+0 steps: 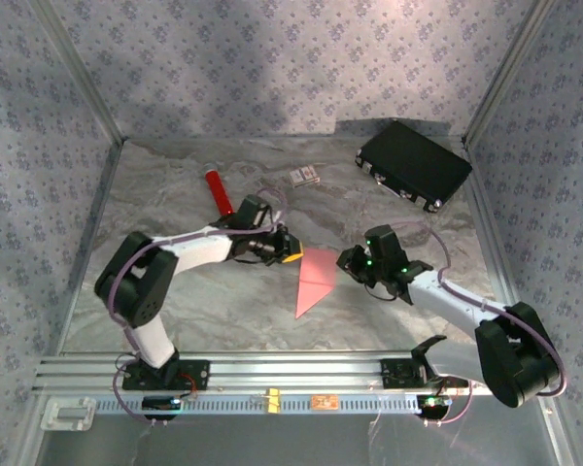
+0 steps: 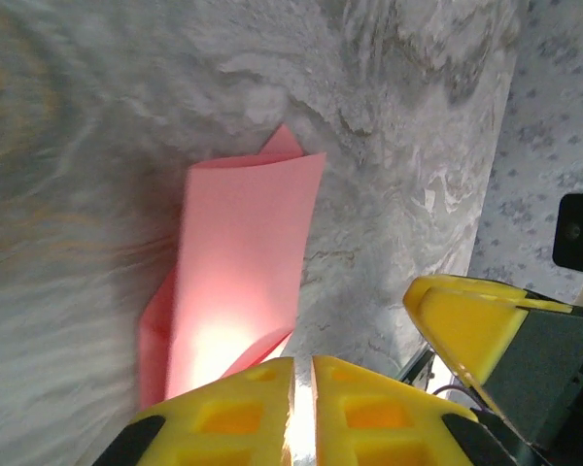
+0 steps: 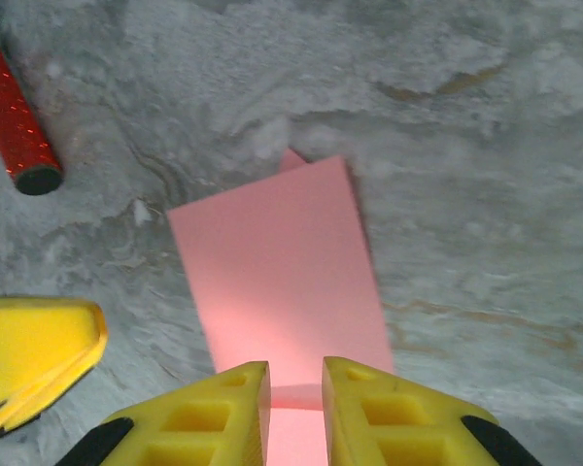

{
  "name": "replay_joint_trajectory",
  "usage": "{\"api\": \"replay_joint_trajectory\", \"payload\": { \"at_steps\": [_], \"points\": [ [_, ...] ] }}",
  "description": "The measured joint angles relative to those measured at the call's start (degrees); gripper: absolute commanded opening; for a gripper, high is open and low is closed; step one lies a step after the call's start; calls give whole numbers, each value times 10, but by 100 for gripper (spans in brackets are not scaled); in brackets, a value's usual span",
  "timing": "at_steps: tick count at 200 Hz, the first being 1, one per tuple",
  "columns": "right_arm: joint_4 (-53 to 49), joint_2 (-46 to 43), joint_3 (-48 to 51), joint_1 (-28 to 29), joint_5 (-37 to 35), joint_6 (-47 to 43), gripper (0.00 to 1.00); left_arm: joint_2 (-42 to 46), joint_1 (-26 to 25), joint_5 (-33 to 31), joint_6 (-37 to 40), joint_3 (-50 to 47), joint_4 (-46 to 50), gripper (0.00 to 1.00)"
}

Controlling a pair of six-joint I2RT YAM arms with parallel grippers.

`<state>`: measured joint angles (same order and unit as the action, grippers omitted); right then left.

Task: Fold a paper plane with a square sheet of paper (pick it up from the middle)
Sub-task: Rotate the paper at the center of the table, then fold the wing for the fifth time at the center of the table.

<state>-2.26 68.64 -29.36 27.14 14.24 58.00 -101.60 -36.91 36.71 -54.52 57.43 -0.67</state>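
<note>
Where the two arms meet mid-worktop (image 1: 233, 306), one folded pink sheet of paper (image 1: 314, 277) lies between them, its point toward the bases. One red cylinder (image 1: 219, 191), one printed card (image 1: 304, 176) and one black case (image 1: 413, 163) sit well behind it. The left fingers (image 2: 243, 403) are nearly closed above the sheet's edge; they do not pinch it. The right fingers (image 3: 379, 403) stand slightly apart, with pink showing in the gap.

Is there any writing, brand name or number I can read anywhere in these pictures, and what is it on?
Nothing is readable.
Small printed card: print too small to read.
Small orange tag: too small to read.
Pink paper: plain, unmarked.
</note>
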Motion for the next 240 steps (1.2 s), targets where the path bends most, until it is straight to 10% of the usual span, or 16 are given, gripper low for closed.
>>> {"api": "replay_joint_trajectory", "payload": {
  "at_steps": [240],
  "points": [
    [26,135,-8,11,129,-37,35,-103,9,45,10,-31,-90,4]
  ]
}}
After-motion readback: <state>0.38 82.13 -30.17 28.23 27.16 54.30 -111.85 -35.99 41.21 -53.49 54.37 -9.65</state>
